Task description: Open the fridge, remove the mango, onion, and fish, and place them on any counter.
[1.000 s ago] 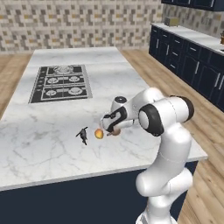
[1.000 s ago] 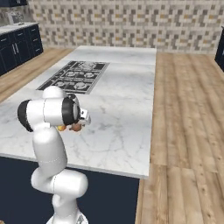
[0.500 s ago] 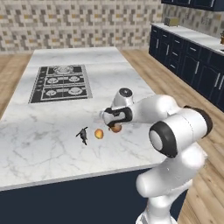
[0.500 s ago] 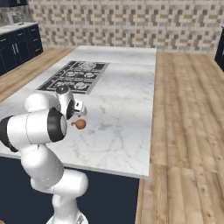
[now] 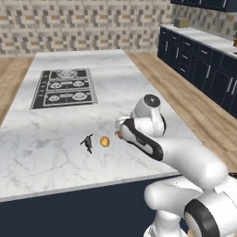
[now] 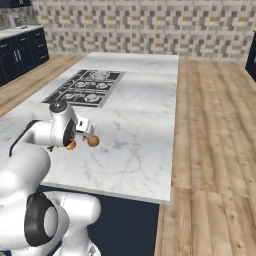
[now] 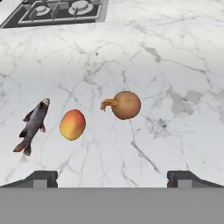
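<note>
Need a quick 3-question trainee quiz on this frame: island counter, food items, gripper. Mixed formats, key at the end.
1. True or false: the fish, mango and onion all lie on the counter.
2. In the hand view, which item lies in the middle? A) fish B) mango C) onion
3. Fill in: the gripper is ____ and holds nothing.

Key: 1 true. 2 B. 3 open.
</note>
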You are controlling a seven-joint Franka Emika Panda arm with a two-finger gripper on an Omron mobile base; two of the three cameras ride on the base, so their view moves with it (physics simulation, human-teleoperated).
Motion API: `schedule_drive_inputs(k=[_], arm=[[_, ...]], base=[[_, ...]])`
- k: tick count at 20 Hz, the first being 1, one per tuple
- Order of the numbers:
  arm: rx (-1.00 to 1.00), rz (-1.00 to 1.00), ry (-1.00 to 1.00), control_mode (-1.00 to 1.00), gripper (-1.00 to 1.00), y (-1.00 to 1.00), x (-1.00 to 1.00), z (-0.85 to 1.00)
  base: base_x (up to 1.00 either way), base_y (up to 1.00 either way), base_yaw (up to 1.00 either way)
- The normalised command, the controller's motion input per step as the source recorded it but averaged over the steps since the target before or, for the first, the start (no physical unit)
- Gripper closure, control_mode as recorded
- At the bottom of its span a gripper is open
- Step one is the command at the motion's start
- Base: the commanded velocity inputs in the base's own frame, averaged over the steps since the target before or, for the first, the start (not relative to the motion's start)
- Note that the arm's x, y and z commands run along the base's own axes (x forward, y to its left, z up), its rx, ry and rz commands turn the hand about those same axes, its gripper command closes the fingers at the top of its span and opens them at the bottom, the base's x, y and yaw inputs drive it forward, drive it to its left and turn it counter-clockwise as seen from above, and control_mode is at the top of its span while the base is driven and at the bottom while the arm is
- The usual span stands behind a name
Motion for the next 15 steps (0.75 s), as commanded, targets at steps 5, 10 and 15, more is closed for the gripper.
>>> schedule_drive_inputs(k=[5, 10, 15], arm=[[0.00, -0.09, 0.22, -1.00, -1.00, -0.02, -1.00, 0.24], [0.00, -0.03, 0.35, -1.00, -1.00, 0.00, -0.79, -0.05], [0.00, 0.00, 0.32, -1.00, -1.00, 0.00, -0.61, -0.19]], base=[[0.00, 0.00, 0.00], [0.00, 0.00, 0.00], [0.00, 0.00, 0.00]])
